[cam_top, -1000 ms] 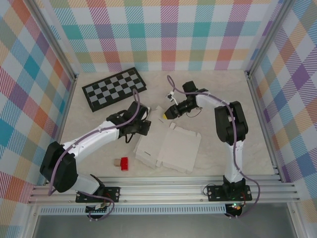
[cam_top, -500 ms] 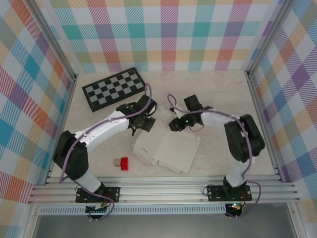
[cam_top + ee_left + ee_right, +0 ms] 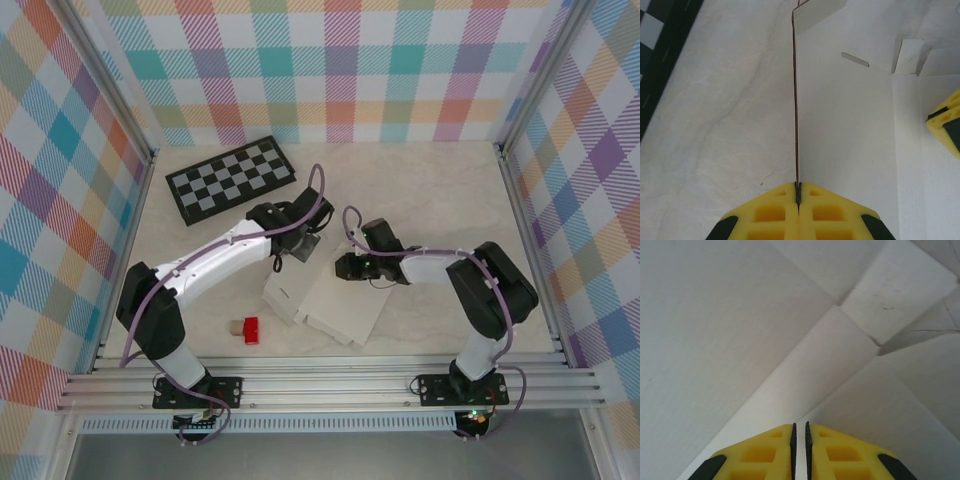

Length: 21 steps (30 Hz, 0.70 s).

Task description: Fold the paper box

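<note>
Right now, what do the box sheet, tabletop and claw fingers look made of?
Paper box: thin matte white card; its clamped edge looks hairline-thin.
Tabletop: pale, faintly veined, matte; maybe marble-look laminate or print.
Left claw fingers: yellow moulded or printed plastic with recessed pockets; black corner pieces, possibly rubber.

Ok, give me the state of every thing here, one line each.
Box, partly folded, one flap raised.
Left gripper, jaws shut on that flap.
Right gripper, jaws nearly closed at the box; grip unclear.
Checkerboard, flat, untouched.
Red block, lying loose, apart from the box.
</note>
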Each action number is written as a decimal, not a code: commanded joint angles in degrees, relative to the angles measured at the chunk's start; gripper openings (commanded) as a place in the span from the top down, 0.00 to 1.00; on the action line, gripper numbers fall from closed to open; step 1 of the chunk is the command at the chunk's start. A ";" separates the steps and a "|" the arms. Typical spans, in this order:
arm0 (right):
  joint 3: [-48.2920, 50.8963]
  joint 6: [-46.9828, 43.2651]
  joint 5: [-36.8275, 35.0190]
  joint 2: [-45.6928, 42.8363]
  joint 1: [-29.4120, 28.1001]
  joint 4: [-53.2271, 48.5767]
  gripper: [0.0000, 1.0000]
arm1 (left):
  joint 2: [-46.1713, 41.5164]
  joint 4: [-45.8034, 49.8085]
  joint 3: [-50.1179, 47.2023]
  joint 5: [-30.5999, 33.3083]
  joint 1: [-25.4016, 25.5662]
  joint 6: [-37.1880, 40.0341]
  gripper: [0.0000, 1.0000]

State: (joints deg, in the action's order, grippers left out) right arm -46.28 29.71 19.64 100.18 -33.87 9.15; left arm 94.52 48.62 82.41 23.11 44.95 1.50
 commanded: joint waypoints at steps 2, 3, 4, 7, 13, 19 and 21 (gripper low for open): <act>-1.08 11.50 3.71 3.49 -0.07 7.17 0.85 | -0.82 2.68 1.53 7.42 2.86 1.52 1.00; -1.41 13.02 4.02 4.28 -0.06 7.94 0.85 | -1.00 2.47 1.42 7.16 3.29 0.98 1.00; -1.74 14.60 4.41 5.04 -0.06 9.15 0.86 | -1.28 2.13 1.21 6.30 3.91 0.21 1.00; -2.53 19.26 4.29 6.90 -0.10 11.65 0.89 | -2.47 -0.49 -0.79 2.52 5.54 -4.05 1.00; -1.52 25.96 3.30 9.78 -0.06 14.88 0.94 | -5.75 -9.19 -9.15 -4.95 7.61 -15.82 1.00; 1.34 27.42 2.16 8.77 0.11 16.96 0.94 | -7.52 -13.47 -15.05 -2.98 7.85 -24.03 1.00; 1.95 27.50 2.25 7.68 0.37 17.32 0.94 | -7.13 -12.53 -15.45 0.90 7.74 -24.10 1.00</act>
State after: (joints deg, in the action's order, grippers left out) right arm -46.13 55.46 22.74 108.66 -33.76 25.15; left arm 86.85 34.85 69.19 22.00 52.12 -18.15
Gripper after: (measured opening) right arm 0.062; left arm 0.042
